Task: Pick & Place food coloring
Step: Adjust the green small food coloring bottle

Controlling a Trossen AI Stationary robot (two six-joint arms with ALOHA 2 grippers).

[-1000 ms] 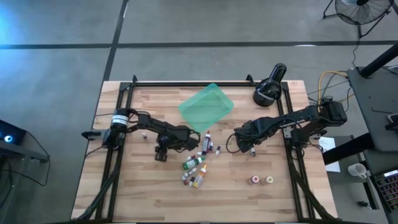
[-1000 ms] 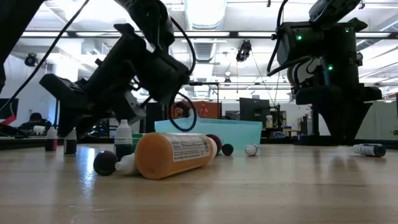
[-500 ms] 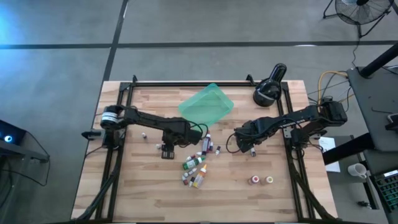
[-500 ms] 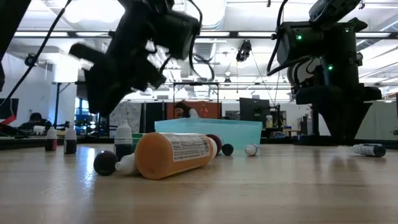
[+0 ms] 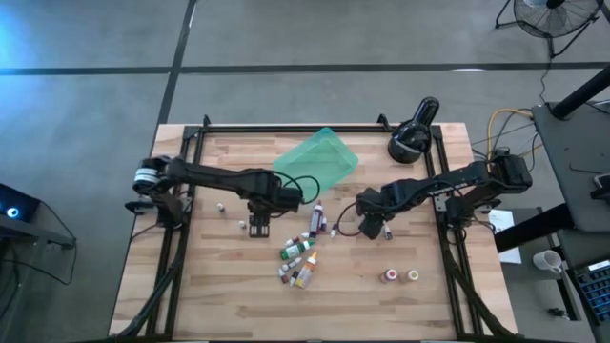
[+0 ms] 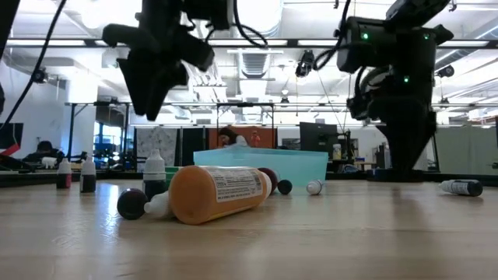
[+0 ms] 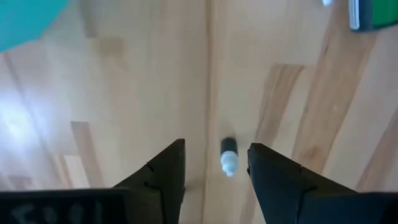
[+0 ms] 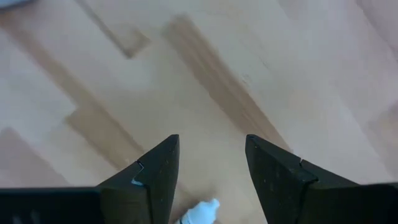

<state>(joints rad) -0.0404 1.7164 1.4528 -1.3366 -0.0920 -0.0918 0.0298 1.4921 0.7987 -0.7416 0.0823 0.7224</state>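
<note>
The food coloring bottles lie loose on the wooden table: a cluster [image 5: 301, 257] near the middle, with an orange one [image 6: 218, 193] on its side, and two [image 5: 400, 275] standing toward the near right. My left gripper [image 7: 216, 146] hangs open, high above the table and pointing down, over a small dark white-capped bottle [image 7: 228, 155] standing on the wood. My right gripper [image 8: 211, 140] is open and points down over bare wood, with a white bottle cap [image 8: 199, 213] just beside it. Both grippers [image 5: 257, 227] [image 5: 367, 229] are empty.
A translucent teal tray [image 5: 316, 162] sits at the far middle of the table. A black round lamp-like device [image 5: 412, 138] stands at the far right. Two tiny bottles [image 5: 220, 206] stand at the left. Bare wood lies along the near edge.
My left gripper has risen well clear of the table and tipped from a slant to point straight down, moving a little to the right but still left of the bottle cluster. My right gripper has rolled about its own axis and shifted a little to the left. No bottle has moved.
</note>
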